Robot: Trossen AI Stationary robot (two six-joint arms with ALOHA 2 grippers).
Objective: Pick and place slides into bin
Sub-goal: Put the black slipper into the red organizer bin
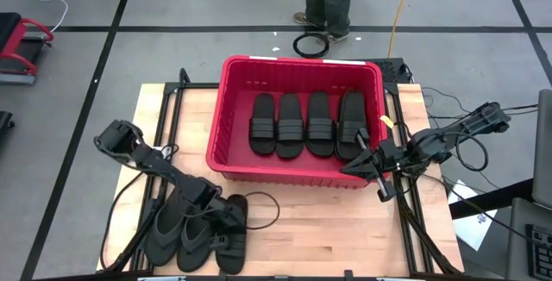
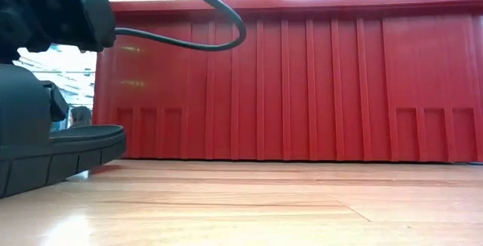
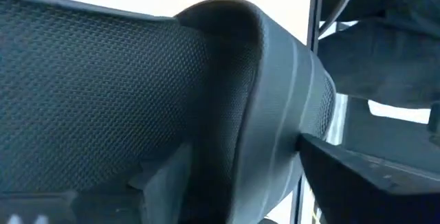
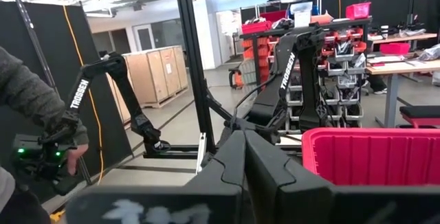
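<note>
1. At the table's near-left corner, the left gripper (image 1: 226, 218) is down on loose matte black rubber slides (image 1: 185, 234), one pinched between its fingers.
2. Four more black slides (image 1: 304, 124) are lying abreast inside the large red slotted plastic bin (image 1: 233, 165).
3. The right gripper (image 1: 354, 165) is waiting over the bin's near-right corner, fingers pressed together.
</note>
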